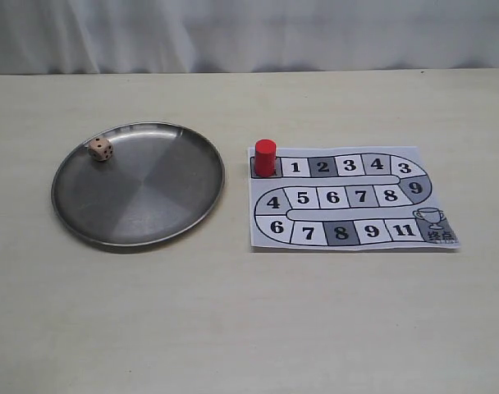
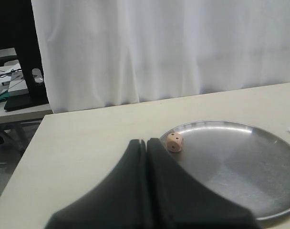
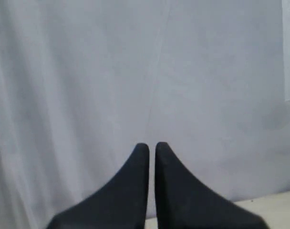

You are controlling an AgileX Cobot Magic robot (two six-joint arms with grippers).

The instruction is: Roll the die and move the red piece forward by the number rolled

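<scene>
In ext. view, die [image 1: 100,148] rests at upper-left inner rim of steel plate [image 1: 151,205], left-centre; left gripper [image 2: 147,142] fully closed, empty, tips far from die. Upright red piece [image 1: 265,157] on dark square beside "1" on board sheet [image 1: 348,197], centre-right; right gripper [image 3: 151,145] near-closed, hairline gap, empty, facing curtain [image 3: 88,71].

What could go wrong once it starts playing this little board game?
The die lies right by the rim of the shallow metal plate. The left tool reaching for it might knock the rim, or a roll could bounce out. The red piece stands tall and narrow on a thin paper board. It may topple or drag the sheet.
</scene>
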